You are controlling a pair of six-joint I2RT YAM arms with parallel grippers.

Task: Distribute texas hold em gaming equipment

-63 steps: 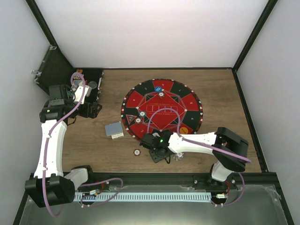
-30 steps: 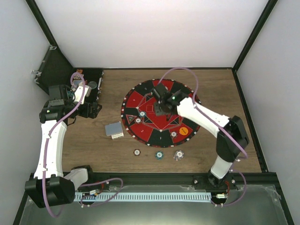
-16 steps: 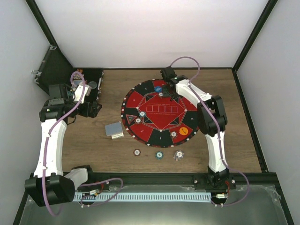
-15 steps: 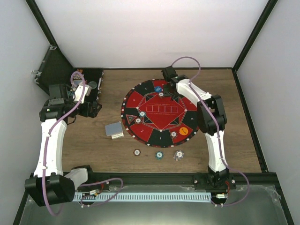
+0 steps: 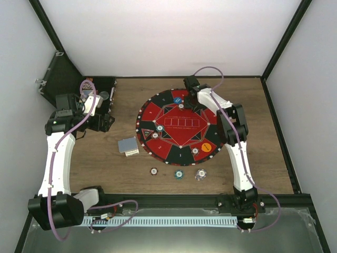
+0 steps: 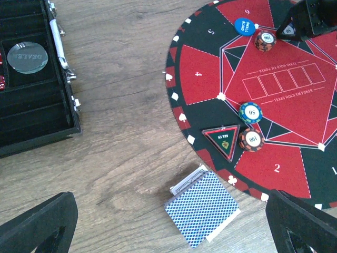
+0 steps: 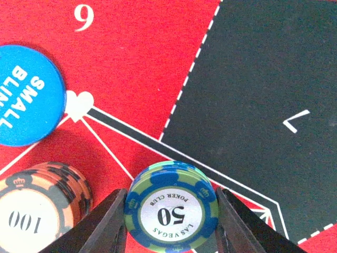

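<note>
My right gripper is shut on a blue-and-green "50" poker chip stack, which rests low over the far part of the round red-and-black mat. Beside it lie a blue "small blind" button and an orange "100" chip stack. In the top view the right gripper reaches over the mat's far edge. The card deck, patterned back up, lies on the wood left of the mat. My left gripper hangs open above the deck and holds nothing.
An open black case with a round dealer button sits at the far left. On the mat are a "50" chip, a "100" chip, an all-in triangle and an orange button. Three chips lie on the wood in front.
The right arm swung from the mat's near edge to the mat's far side, leaving a blue chip in front. In the last half second it only shifted slightly. The left arm stayed put.
</note>
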